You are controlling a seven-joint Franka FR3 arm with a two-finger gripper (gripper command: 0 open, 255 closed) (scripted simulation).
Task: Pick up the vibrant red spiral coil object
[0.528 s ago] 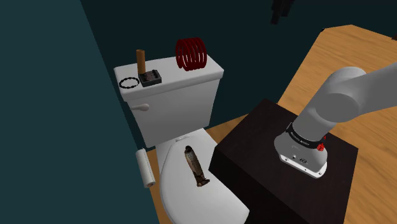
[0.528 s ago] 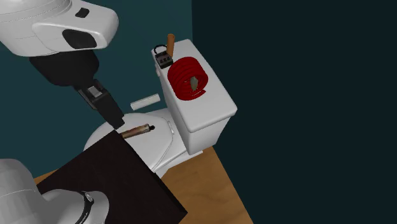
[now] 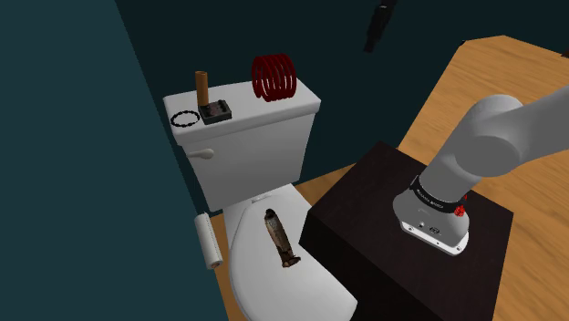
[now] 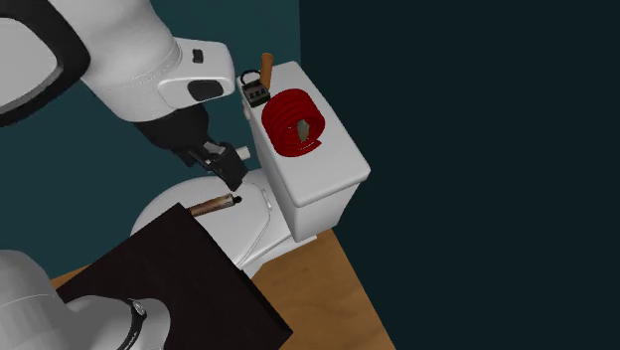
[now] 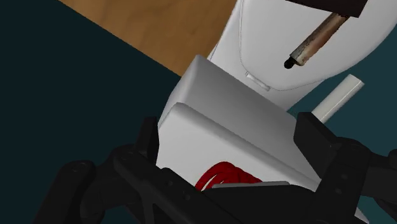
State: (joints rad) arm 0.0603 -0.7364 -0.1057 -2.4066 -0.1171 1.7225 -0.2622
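In the shoulder view, a black ring (image 3: pixel 185 119), a brown cylinder (image 3: pixel 201 88), a small dark box (image 3: pixel 216 112) and the red coil (image 3: pixel 274 77) are ranged from left to right on top of a white toilet tank (image 3: pixel 251 150). The coil is placed near the tank's right end in that view. Further right and higher, the black hand (image 3: pixel 377 25) is seen against the dark wall, well apart from the coil. Lower down, a white roll (image 3: pixel 209 240), a brown stick (image 3: pixel 281 239) laid on the closed toilet lid, and the dark stand (image 3: pixel 365 210) are met in that order.

In the second exterior view, the hand (image 4: pixel 231 174) is held above the back of the toilet lid, just left of the tank. The coil (image 4: pixel 290 124) is found to its right on the tank top and is not touched.

In the wrist view, the fingers (image 5: pixel 149 137) are spread apart and nothing is clasped. The coil (image 5: pixel 222 173) is seen between them, on the tank beyond.
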